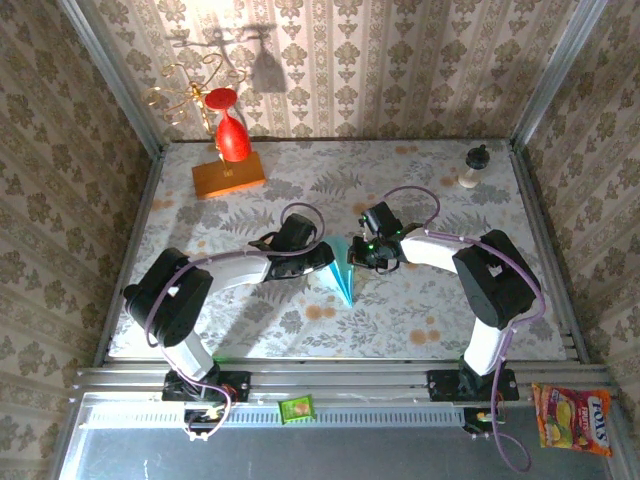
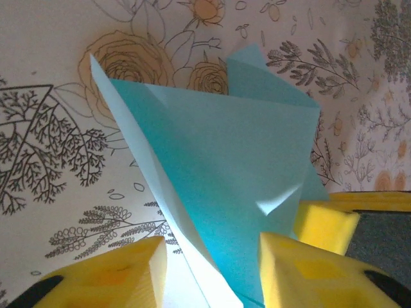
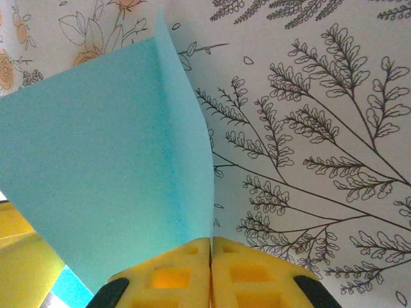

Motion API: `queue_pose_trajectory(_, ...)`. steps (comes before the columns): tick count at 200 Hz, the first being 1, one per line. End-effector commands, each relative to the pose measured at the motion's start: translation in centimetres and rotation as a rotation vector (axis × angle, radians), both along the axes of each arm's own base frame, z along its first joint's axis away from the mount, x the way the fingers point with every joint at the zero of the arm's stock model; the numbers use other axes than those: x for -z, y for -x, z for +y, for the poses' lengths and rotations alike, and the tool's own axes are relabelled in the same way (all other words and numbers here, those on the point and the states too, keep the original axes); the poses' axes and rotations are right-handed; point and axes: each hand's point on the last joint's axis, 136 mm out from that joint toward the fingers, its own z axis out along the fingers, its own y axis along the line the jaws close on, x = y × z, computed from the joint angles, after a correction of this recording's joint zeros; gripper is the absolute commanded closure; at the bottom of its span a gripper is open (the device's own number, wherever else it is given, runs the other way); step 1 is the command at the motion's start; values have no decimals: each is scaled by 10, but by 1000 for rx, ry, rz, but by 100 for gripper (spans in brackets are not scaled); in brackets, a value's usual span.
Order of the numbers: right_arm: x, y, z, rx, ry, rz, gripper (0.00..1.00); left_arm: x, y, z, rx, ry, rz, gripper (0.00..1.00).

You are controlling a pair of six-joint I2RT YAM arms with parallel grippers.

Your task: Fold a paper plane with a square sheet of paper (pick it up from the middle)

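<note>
**Ann:** Looking down on the middle of the table (image 1: 430, 310), both arms meet over the paper plane (image 1: 343, 275). It's already a slim light-blue dart, with its sharp tip aimed at the near edge.

**Ben:** So most of the folding looks done. The left wrist view shows layered flaps and a long crease running down the body. The flaps stand up loosely rather than lying flat, though, so I'd judge some pressing or a last wing fold is left, then the setting down.

**Ann:** And the grips?

**Ben:** The right gripper (image 3: 210, 266) has its yellow fingers pressed together, pinching one edge of the paper right at the seam. The left gripper (image 2: 212, 276) has its fingers apart on either side of the paper's lower part, with a plain gap between them (not a clamp, as far as I can see).

**Ann:** Is the plane up off the cloth?

**Ben:** Can't tell. It rises steeply, but the tip may be touching.

**Ann:** Anything in the way?

**Ben:** Not really. The orange block (image 1: 228, 176) with a red glass (image 1: 232, 138) on it sits at the far left, well apart. A small dark-topped bottle (image 1: 474, 168) stands in the far right corner. A green packet (image 1: 296, 408) and a sweet bag (image 1: 572, 418) lie down by the front rail. The real crowding is the two grippers themselves, nose to nose on one thin sheet. A careless pull could tear or unfold it.
</note>
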Motion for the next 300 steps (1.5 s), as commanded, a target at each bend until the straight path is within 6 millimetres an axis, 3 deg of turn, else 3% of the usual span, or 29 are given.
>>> queue_pose_trajectory(1, -11, -1, -4, 15, -18, -15, 90, 4, 4, 9, -31, -48, 28, 63)
queue_pose_trajectory(48, -18, -5, -9, 44, -25, -37, 90, -1, 6, 15, -51, -40, 19, 82)
queue_pose_trajectory(105, -37, -16, -19, 89, -63, -103, 91, -15, -8, 20, -42, 7, -55, 100)
queue_pose_trajectory(162, -33, -20, -23, 122, -92, -100, 91, -20, -18, 22, -24, 81, -84, 100)
queue_pose_trajectory(271, 12, -7, -26, 104, -105, 73, 83, 14, -12, 25, 24, 107, -15, 100)
queue_pose_trajectory(300, 9, -8, -25, 91, -111, 68, 83, 17, -11, 27, 27, 98, -6, 100)
